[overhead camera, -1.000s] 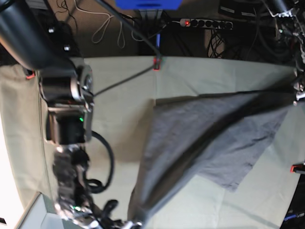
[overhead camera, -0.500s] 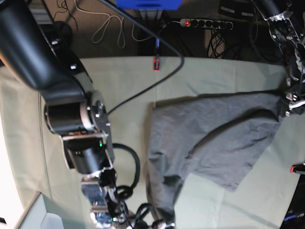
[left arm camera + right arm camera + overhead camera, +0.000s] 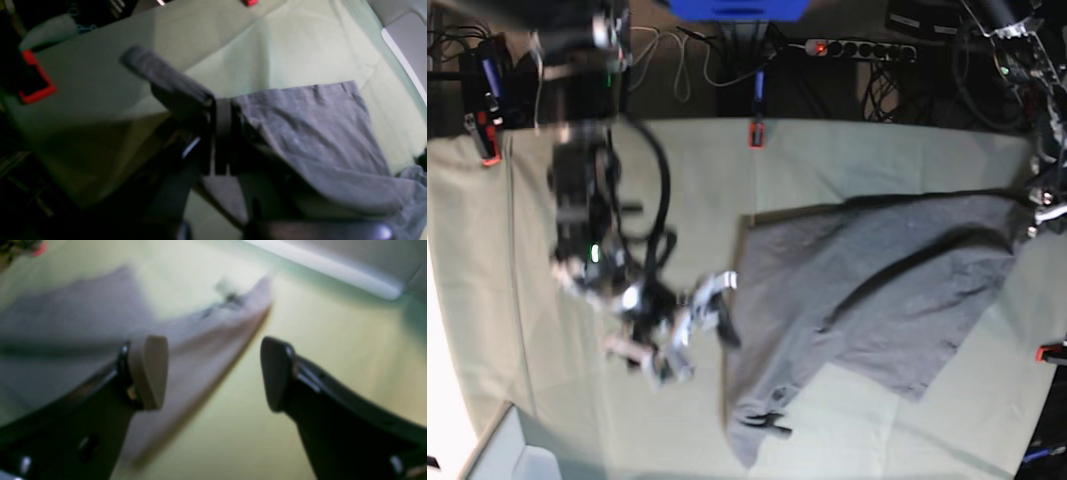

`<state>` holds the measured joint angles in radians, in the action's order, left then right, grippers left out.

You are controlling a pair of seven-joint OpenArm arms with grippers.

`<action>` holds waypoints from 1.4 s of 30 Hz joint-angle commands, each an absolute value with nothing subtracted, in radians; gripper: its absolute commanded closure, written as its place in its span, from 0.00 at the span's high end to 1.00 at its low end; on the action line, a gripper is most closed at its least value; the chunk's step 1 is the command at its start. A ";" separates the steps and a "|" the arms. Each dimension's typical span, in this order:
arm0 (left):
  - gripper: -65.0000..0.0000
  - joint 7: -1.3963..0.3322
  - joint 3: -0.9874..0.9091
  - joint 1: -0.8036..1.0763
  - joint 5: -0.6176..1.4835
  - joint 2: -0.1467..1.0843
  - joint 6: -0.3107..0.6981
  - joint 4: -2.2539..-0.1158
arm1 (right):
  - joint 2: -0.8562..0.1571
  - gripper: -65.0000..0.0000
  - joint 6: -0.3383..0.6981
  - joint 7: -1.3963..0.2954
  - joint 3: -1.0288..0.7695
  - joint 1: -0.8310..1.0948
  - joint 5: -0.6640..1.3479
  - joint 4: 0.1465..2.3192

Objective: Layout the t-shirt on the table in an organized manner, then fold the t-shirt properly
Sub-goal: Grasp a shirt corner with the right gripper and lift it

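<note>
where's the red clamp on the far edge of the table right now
In the base view the red clamp sits on the table's far edge, near top centre, just beyond the t-shirt's upper-left corner and below the blue box.

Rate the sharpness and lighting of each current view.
Right wrist: heavy motion smear; the t-shirt is a streak, the open right claw sharper. Left wrist: dim, soft, deep shadow lower left. Base: evenly lit; table crisp, right arm blurred.

The right gripper [image 3: 689,335] is smeared by motion blur in the base view. The t-shirt [image 3: 66,340] blurs in the right wrist view, and its far end stops just short of the base view's right edge.
</note>
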<state>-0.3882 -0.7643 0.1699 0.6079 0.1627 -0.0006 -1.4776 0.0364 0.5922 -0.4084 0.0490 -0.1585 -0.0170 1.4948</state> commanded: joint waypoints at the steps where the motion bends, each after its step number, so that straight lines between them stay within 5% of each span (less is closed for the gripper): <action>1: 0.00 -0.358 -0.792 0.166 0.611 0.183 0.004 -1.517 | 0.042 0.63 0.616 -0.387 0.047 -0.127 -0.001 1.527; 9: 0.00 -0.361 -0.829 0.160 0.607 0.185 0.004 -1.578 | 0.111 0.63 0.618 -0.384 0.048 0.048 -0.001 1.432; 23: 0.00 -0.361 -0.829 0.165 0.605 0.185 0.004 -1.596 | 0.157 0.62 0.618 -0.381 0.045 -0.111 -0.001 1.069; 26: 0.00 -0.361 -0.829 0.165 0.605 0.185 0.004 -1.596 | 0.157 0.49 0.621 -0.366 0.045 -0.134 -0.001 1.049; 30: 0.00 -0.361 -0.829 0.163 0.607 0.194 0.004 -1.600 | 0.157 0.03 0.621 -0.352 0.047 -0.137 -0.001 1.059; 42: 0.00 -0.386 -0.780 0.047 0.604 0.291 0.004 -1.733 | 0.157 0.00 0.621 -0.421 0.048 -0.019 -0.001 1.719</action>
